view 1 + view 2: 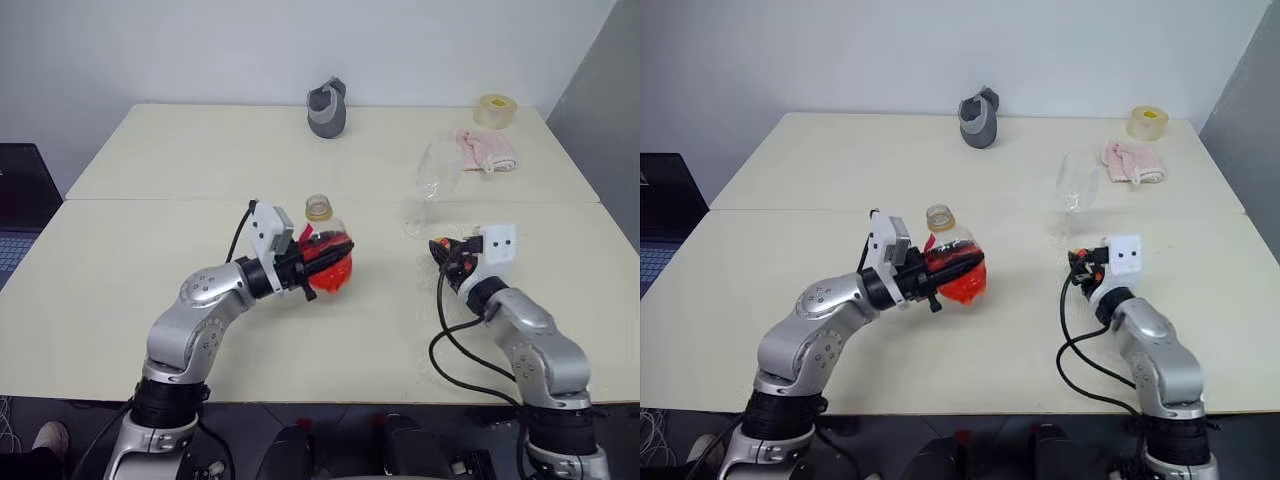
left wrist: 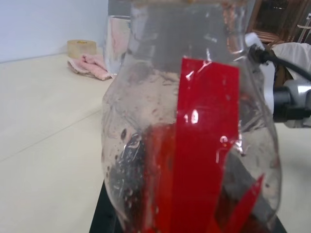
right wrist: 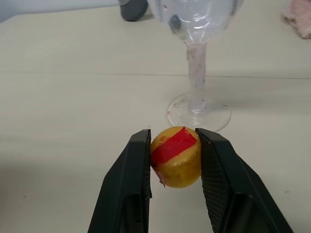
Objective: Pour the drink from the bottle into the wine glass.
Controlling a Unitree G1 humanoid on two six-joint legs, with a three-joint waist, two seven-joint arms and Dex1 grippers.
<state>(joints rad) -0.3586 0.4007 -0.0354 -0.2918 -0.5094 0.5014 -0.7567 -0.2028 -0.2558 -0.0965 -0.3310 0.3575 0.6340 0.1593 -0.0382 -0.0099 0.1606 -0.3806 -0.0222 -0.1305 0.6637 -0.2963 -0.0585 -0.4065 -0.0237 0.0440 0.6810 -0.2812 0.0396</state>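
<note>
The left gripper [image 1: 312,268] is clamped on the bottle [image 1: 325,252] – its red label [image 2: 206,145] bears no legible writing – left of the wine glass [image 1: 432,185]. The drink [image 1: 962,282] sits low inside. The right gripper [image 3: 175,158] pinches a yellow cap [image 3: 176,156] just before the glass's foot.

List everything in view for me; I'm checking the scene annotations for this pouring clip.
bottle: one, clear, uncapped, held upright above the near table
drink: red, low in the bottle
cap: one, yellow with red strip, between the right gripper's fingers
wine glass: one, clear, standing beyond the right gripper
grey jug: one, far edge
pink cloth: one, far right
tape roll: one, yellowish, far right corner
tables: two, cream
left gripper: black, shut on the bottle
right gripper: black, shut on the cap
</note>
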